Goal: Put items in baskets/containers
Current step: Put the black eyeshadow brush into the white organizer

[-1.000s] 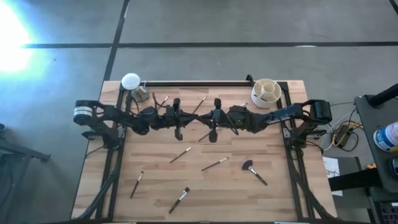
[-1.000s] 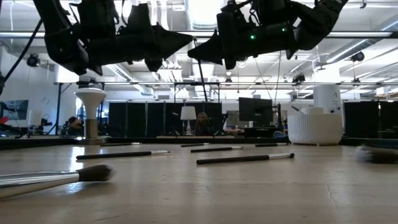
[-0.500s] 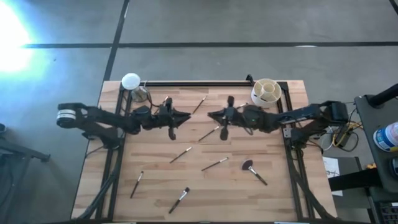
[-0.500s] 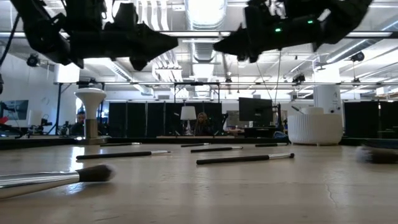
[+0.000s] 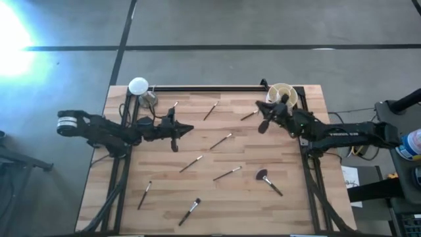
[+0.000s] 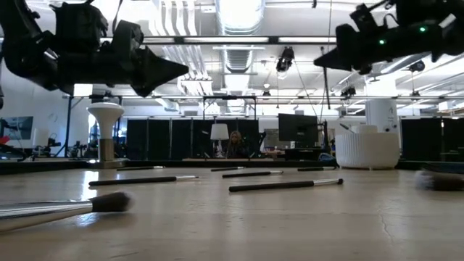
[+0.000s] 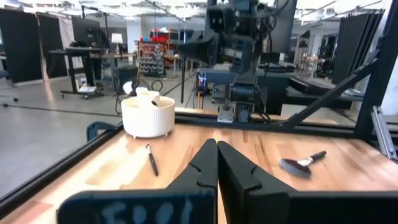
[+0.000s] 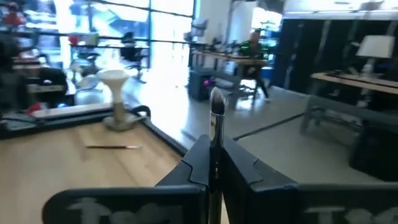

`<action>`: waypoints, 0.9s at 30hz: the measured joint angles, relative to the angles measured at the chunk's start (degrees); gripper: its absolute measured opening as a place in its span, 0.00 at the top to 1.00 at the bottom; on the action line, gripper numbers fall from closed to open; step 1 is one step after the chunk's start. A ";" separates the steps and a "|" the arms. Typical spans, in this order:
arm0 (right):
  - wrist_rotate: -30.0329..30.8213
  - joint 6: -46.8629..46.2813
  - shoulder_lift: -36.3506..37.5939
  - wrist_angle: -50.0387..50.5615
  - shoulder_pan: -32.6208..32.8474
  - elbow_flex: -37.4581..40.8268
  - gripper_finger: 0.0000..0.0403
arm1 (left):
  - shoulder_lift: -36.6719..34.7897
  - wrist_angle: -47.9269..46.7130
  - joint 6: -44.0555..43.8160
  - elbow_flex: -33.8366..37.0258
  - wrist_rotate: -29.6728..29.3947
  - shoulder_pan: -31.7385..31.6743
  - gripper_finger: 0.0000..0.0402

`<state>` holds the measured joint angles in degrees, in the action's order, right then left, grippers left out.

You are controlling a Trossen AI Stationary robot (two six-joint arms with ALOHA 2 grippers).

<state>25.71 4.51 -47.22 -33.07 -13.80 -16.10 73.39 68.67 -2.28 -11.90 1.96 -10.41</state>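
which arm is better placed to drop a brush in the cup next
The right. Its hand is shut on a brush and sits beside the cup; the left hand is shut, empty, across the table.

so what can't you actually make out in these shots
- Cup interior, high view: the right claw and arm cover part of it; dividers too small to tell.
- Held brush, right wrist view: handle hidden between the fingers.
- Fluffy brush, low view: blurred, cut by the picture's edge.
- Left claw: shut, holding nothing visible.
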 joint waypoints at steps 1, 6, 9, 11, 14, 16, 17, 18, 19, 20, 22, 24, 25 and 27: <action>-0.06 0.00 1.07 -0.24 -1.05 0.52 0.97 | 0.04 0.30 -0.02 0.30 -0.14 0.00 1.00; -0.06 0.37 4.52 0.21 -6.07 3.16 0.97 | 0.02 0.34 -0.81 0.59 -0.42 0.00 1.00; -0.07 2.26 5.69 2.38 -9.03 3.57 0.97 | -0.02 0.30 -1.03 0.72 -0.40 0.00 1.00; -0.15 2.97 6.30 4.30 -11.29 3.41 0.97 | -0.03 0.30 -1.05 0.72 -0.40 0.00 1.00; -0.20 3.68 6.60 7.18 -15.04 2.03 0.97 | -0.03 0.32 -1.08 0.74 -0.40 0.00 1.00; -0.25 3.67 6.60 8.24 -17.21 1.53 0.97 | -0.03 0.33 -1.14 0.74 -0.38 0.00 1.00; -0.26 3.69 6.59 8.69 -18.15 1.54 0.97 | -0.03 0.30 -1.14 0.74 -0.38 0.00 1.00; -0.31 3.65 6.53 8.75 -18.91 1.76 0.97 | -0.03 0.30 -1.16 0.74 -0.38 0.00 1.00; -0.35 3.63 6.51 8.71 -19.57 2.24 0.97 | -0.03 0.31 -1.16 0.74 -0.38 0.00 1.00; -0.35 3.56 6.51 8.76 -20.14 2.89 0.97 | -0.03 0.30 -1.16 0.74 -0.38 0.00 1.00; -0.42 3.76 6.61 8.49 -21.30 4.50 0.97 | -0.03 0.30 -1.16 0.74 -0.36 0.00 1.00; -0.36 4.11 6.62 7.20 -22.59 6.00 0.97 | -0.03 0.30 -1.16 0.74 -0.37 0.00 1.00; -0.30 4.41 6.63 6.73 -23.31 6.51 0.97 | -0.03 0.30 -1.16 0.74 -0.35 0.00 1.00; -0.24 5.07 6.58 5.81 -24.77 7.26 0.97 | -0.03 0.30 -1.16 0.74 -0.35 0.00 1.00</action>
<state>25.47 9.59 -40.64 -27.26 -38.56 -8.84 73.36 68.97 -3.44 -11.16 1.61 -10.41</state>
